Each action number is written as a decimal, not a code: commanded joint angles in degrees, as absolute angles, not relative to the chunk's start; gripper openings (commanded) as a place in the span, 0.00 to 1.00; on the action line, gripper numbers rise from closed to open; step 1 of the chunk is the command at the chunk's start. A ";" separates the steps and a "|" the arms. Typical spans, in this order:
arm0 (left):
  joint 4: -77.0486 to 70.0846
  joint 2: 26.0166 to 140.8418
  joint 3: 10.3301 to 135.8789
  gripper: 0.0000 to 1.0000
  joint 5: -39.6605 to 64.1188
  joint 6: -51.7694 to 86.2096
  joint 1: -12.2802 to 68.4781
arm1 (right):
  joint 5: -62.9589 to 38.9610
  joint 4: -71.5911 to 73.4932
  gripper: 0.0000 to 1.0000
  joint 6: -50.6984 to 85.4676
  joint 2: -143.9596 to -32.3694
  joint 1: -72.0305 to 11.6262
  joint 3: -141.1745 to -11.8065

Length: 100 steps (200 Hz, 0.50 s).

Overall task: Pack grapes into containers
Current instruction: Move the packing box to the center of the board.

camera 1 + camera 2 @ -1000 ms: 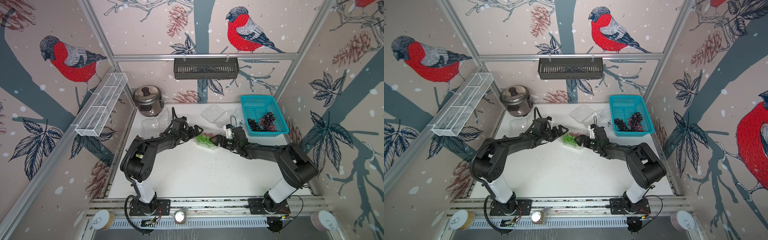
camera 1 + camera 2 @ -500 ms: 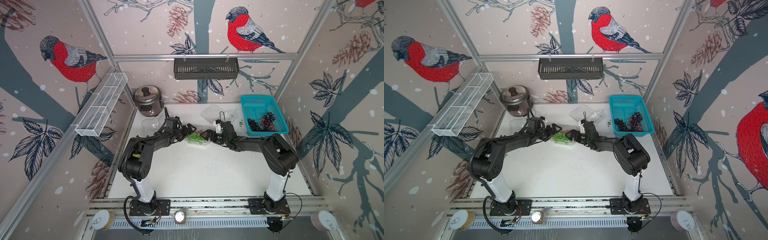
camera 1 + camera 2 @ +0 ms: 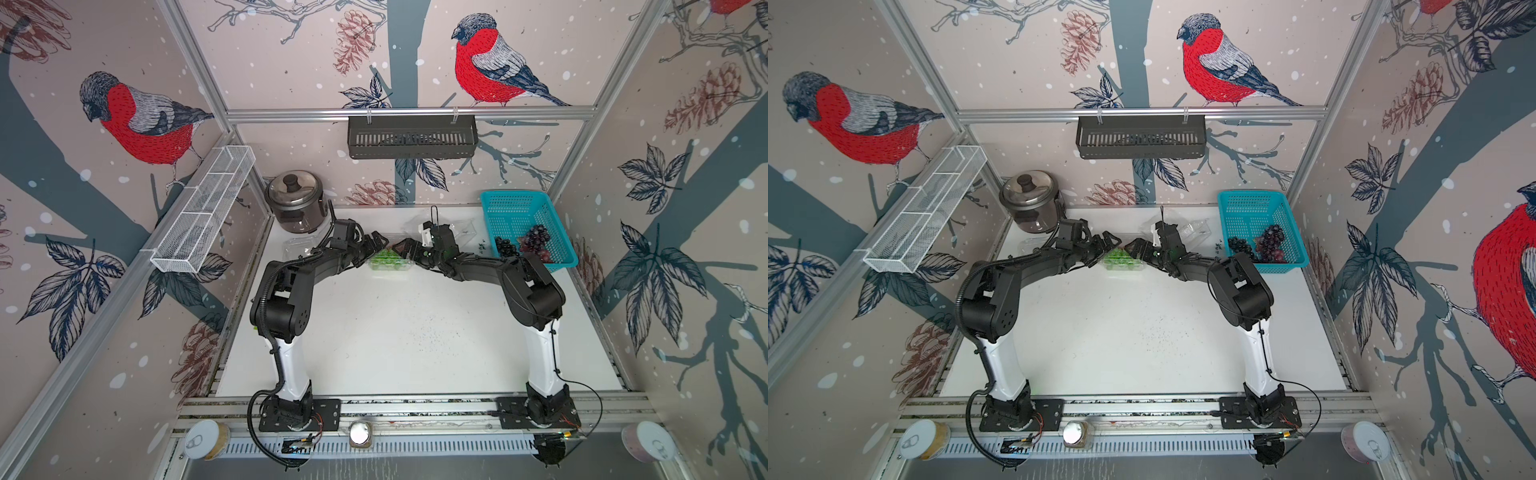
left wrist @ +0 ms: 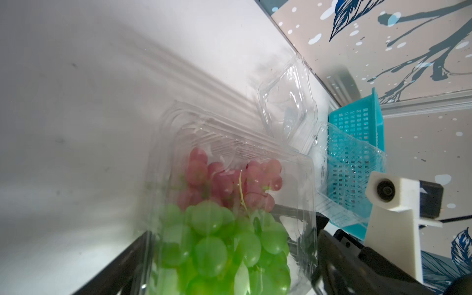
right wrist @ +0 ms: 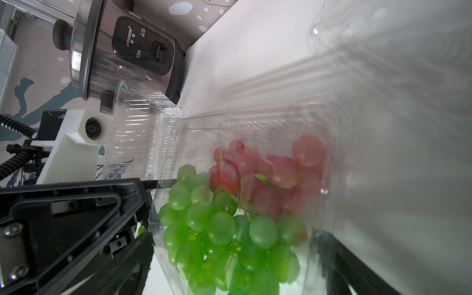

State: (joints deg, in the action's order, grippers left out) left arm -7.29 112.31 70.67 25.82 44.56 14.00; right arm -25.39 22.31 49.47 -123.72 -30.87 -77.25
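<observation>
In both top views the two arms are meeting at the packed box (image 3: 390,262) (image 3: 1121,261), which is lying near the table's (image 3: 395,332) far edge, about midway along it. The left fingers (image 3: 378,242) and right fingers (image 3: 402,246) are standing wide apart, each pair straddling one end.

This is looking like a two-arm shift. Both sides should be pushing evenly and staying level, or the thin plastic may buckle.

An empty box (image 3: 296,249) is waiting by the cooker (image 3: 296,199) at the far left corner. An open box (image 3: 461,228) is lying beside the basket (image 3: 519,203), where dark grapes (image 3: 505,248) are sitting loose.

In the left wrist view, green grapes (image 4: 217,242) and red grapes (image 4: 229,178) are showing under the lid.

The right wrist view is showing the same fill. I can't tell whether the fingers are squeezing.
</observation>
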 commanded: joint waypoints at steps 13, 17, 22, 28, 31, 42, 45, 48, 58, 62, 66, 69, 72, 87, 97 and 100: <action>-5.06 116.30 76.95 0.97 27.76 43.61 13.54 | -29.30 21.01 1.00 50.01 -127.67 -29.93 -83.21; -4.73 116.92 77.69 0.97 27.65 43.52 13.46 | -29.44 20.68 1.00 49.93 -128.02 -29.82 -84.00; -4.20 117.50 78.38 0.97 27.44 43.44 13.37 | -29.52 20.07 1.00 49.72 -128.78 -29.72 -85.17; -3.80 118.24 79.49 0.97 27.33 43.31 13.24 | -29.53 19.08 1.00 49.45 -129.49 -29.65 -86.67; -3.61 118.58 80.06 0.97 27.29 43.25 13.11 | -29.58 18.66 1.00 49.34 -129.83 -29.56 -87.24; -2.92 120.02 82.03 0.97 27.49 43.17 13.01 | -29.54 17.36 1.00 48.90 -130.91 -29.35 -89.47; -2.61 120.44 82.65 0.97 27.48 43.16 12.95 | -29.51 16.91 1.00 48.79 -131.14 -29.28 -90.00; -2.34 120.80 83.23 0.97 27.57 43.01 12.92 | -29.43 16.53 1.00 48.73 -131.40 -29.17 -90.45; -0.95 121.77 85.08 0.97 27.39 42.47 12.83 | -29.57 15.41 1.00 48.38 -131.91 -28.80 -91.75; -0.34 122.01 85.86 0.97 27.05 42.23 12.82 | -29.60 15.10 1.00 48.23 -132.08 -28.69 -92.10; 0.10 122.30 86.43 0.97 26.78 42.02 12.83 | -29.62 14.72 1.00 48.09 -132.11 -28.59 -92.38; 0.38 122.48 86.82 0.97 26.72 41.92 12.79 | -29.58 14.43 1.00 47.94 -132.18 -28.50 -92.56; 0.70 122.61 87.21 0.97 26.61 41.75 12.78 | -29.54 14.20 1.00 47.78 -132.19 -28.47 -92.64; 1.52 123.08 88.04 0.97 26.45 41.72 12.68 | -29.11 12.41 1.00 46.74 -131.89 -28.11 -93.11; 1.92 123.28 88.44 0.97 26.32 41.69 12.61 | -28.83 11.34 1.00 46.20 -131.51 -27.86 -93.12; 2.11 123.26 88.50 0.97 26.32 41.62 12.57 | -28.83 11.10 1.00 46.08 -131.30 -27.78 -93.16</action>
State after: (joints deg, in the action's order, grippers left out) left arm 0.27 122.76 87.37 25.04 42.26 12.82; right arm -26.98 13.78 47.90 -131.96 -28.08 -92.47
